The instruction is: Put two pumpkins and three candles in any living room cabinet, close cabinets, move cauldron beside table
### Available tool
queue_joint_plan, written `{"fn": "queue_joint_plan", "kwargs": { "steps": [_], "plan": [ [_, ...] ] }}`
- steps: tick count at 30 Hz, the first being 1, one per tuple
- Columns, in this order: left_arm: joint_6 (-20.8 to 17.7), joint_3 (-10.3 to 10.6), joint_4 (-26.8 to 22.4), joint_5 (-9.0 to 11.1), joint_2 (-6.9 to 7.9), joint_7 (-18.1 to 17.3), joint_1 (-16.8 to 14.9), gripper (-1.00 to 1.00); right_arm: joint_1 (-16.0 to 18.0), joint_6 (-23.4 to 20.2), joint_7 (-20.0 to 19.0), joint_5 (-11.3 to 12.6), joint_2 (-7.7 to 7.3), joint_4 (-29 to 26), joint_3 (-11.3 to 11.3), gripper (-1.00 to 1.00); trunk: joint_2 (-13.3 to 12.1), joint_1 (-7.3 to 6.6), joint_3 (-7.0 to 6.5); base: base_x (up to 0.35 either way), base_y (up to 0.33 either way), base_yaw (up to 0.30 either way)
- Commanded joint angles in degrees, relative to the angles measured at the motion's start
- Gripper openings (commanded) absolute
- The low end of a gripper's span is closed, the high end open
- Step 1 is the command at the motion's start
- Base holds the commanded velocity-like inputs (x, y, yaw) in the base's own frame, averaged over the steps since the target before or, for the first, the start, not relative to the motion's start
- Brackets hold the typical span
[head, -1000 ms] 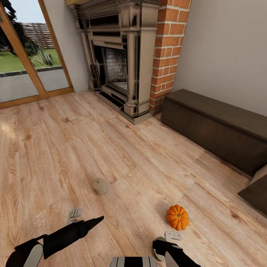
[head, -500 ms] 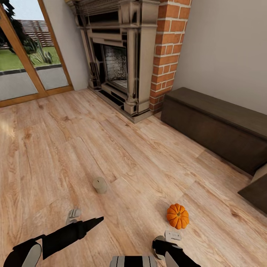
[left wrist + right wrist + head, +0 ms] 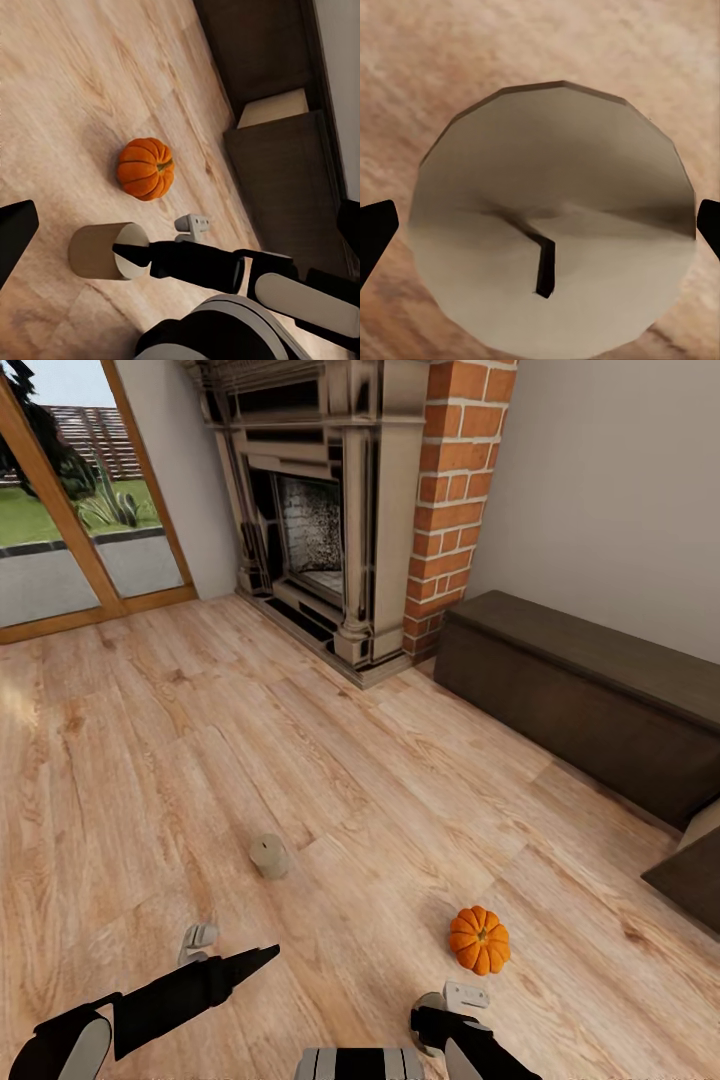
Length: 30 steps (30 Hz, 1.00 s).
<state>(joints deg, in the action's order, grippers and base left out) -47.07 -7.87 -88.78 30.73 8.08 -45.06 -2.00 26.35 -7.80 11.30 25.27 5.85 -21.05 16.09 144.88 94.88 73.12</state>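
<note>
An orange pumpkin (image 3: 478, 940) (image 3: 146, 168) sits on the wood floor just ahead of my right gripper (image 3: 460, 998). That gripper hangs open straight over a beige candle (image 3: 547, 240) (image 3: 97, 251), its black fingertips (image 3: 375, 232) on either side of the candle and apart from it. Another candle (image 3: 268, 856) stands on the floor ahead of my left gripper (image 3: 199, 940), which is open and holds nothing. The long dark cabinet (image 3: 590, 700) runs along the right wall, with one drawer (image 3: 690, 875) (image 3: 289, 180) pulled out and showing its pale inside. Cauldron and table are out of view.
A beige stone fireplace (image 3: 340, 520) and a brick column (image 3: 455, 490) stand at the back. A glass door with a wood frame (image 3: 60, 510) is at the back left. Wood floor stretches between me and them.
The head view has drifted slightly, so the whole picture sits a little higher. The arms, candles and pumpkin have not moved.
</note>
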Motion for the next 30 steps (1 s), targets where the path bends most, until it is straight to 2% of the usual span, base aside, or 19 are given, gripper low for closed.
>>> {"fn": "queue_joint_plan", "kwargs": {
  "steps": [1, 24, 27, 30],
  "plan": [
    [-0.3, 0.0, 0.0, 0.1, 0.02, -0.1, 0.0, 1.00, 0.0, -0.3, 0.5, 0.4, -0.05, -0.1, 0.5, 1.00, 0.0, -0.01, 0.04, 0.000, 0.000, 0.000],
    [-0.3, 0.0, 0.0, 0.1, 0.01, -0.1, 0.0, 1.00, 0.0, -0.4, 0.4, 0.4, -0.05, -0.1, 0.4, 1.00, 0.0, 0.04, 0.48, 0.000, 0.000, 0.000],
    [-0.3, 0.0, 0.0, 0.1, 0.02, -0.1, 0.0, 1.00, 0.0, -0.4, 0.4, 0.4, -0.05, -0.1, 0.4, 1.00, 0.1, 0.12, 1.15, 0.000, 0.000, 0.000],
    [-0.3, 0.0, 0.0, 0.1, 0.01, -0.1, 0.0, 1.00, 0.0, -0.4, 0.4, 0.4, -0.05, -0.1, 0.4, 1.00, 0.1, 0.12, 1.15, 0.000, 0.000, 0.000]
  ]
}}
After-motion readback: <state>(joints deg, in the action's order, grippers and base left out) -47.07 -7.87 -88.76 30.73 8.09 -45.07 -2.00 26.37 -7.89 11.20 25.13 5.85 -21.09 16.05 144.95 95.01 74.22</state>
